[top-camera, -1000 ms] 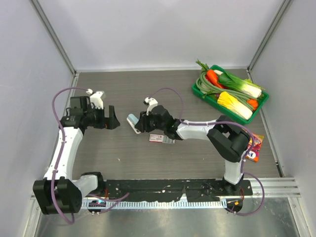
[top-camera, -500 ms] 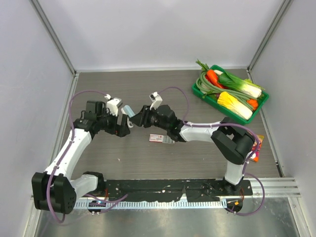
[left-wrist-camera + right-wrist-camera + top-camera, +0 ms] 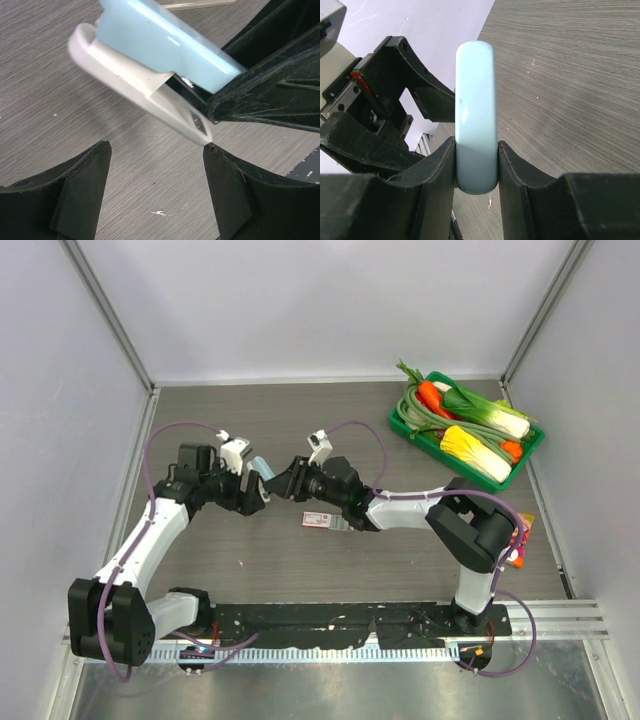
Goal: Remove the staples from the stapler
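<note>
The stapler [image 3: 258, 464] is pale blue on top with a white underside. My right gripper [image 3: 281, 481] is shut on its front end and holds it above the table, its rear end pointing left. In the right wrist view the stapler [image 3: 476, 115] sits clamped between both fingers [image 3: 440, 172]. My left gripper [image 3: 252, 494] is open right beside it. In the left wrist view the stapler [image 3: 150, 65] hangs tilted just above the open gripper [image 3: 157, 146], its white tip close to the right fingertip [image 3: 212, 152]; whether they touch I cannot tell. Dark metal shows between its halves.
A small red-and-white box [image 3: 318, 520] lies on the table under the right arm. A green tray [image 3: 437, 450] of toy vegetables stands at the back right. An orange packet [image 3: 517, 538] lies at the right edge. Small white specks [image 3: 160, 213] lie below the left gripper.
My right gripper has lifted the stapler off the table and carried it a little back and left. My left arm has swung right, bringing its open gripper up to the stapler.
</note>
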Robot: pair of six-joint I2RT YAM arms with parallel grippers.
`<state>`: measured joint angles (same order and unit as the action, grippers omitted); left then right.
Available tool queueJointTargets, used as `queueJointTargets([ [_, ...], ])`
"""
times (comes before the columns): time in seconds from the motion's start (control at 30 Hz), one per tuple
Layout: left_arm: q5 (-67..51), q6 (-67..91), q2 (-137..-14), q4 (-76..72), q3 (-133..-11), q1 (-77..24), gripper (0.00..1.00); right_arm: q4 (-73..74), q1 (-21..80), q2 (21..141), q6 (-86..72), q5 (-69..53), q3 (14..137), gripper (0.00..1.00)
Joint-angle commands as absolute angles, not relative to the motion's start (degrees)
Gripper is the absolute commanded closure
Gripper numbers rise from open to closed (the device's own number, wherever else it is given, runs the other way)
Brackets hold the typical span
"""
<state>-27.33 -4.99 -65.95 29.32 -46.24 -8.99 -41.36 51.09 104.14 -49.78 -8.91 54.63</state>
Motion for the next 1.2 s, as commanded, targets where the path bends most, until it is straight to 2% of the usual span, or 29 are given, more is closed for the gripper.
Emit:
queueJointTargets([
  [0.0,-33.56,-4.92,-64.78,25.4,-45.44,-9.75,0.19,-48.16,52.12,103.53,-51.5,-10.63,55.55,0.99],
  [0.13,-34.8,-4.92,-64.68,25.23,-44.91,-10.02,0.15,-48.69,52.65,104.24,-51.59,-10.72,55.9,0.99],
  [0.27,-33.49,-5.01,-65.13,24.35,-44.74,-10.02,0.19,-48.69,53.0,104.41,-51.5,-11.25,56.08,0.99],
  [0.3,-33.23,-5.18,-65.13,24.0,-44.65,-10.02,0.29,-48.69,53.09,104.41,-51.5,-11.34,55.99,0.99],
  [0.37,-32.35,-5.36,-65.04,23.29,-44.47,-9.93,0.43,-48.6,53.17,104.07,-51.42,-11.34,55.55,0.99],
  [0.4,-32.08,-5.62,-64.95,23.2,-44.3,-10.02,0.56,-48.52,53.09,103.89,-51.33,-11.25,55.37,0.99],
  [0.5,-30.5,-7.2,-64.86,23.03,-43.68,-9.93,0.75,-48.16,53.09,103.36,-50.98,-11.34,54.93,0.99],
  [0.73,-27.6,-8.09,-64.95,21.54,-43.07,-10.02,0.79,-46.24,53.09,103.89,-50.28,-12.39,55.81,0.99],
  [0.93,-19.96,-11.16,-66.09,18.9,-42.02,-10.19,0.94,-42.64,53.09,102.84,-47.47,-13.8,55.28,0.99],
  [1.17,-9.42,-17.48,-64.87,16.0,-39.02,-11.77,1.0,-36.65,53.09,99.85,-40.87,-16.08,52.47,0.99],
])
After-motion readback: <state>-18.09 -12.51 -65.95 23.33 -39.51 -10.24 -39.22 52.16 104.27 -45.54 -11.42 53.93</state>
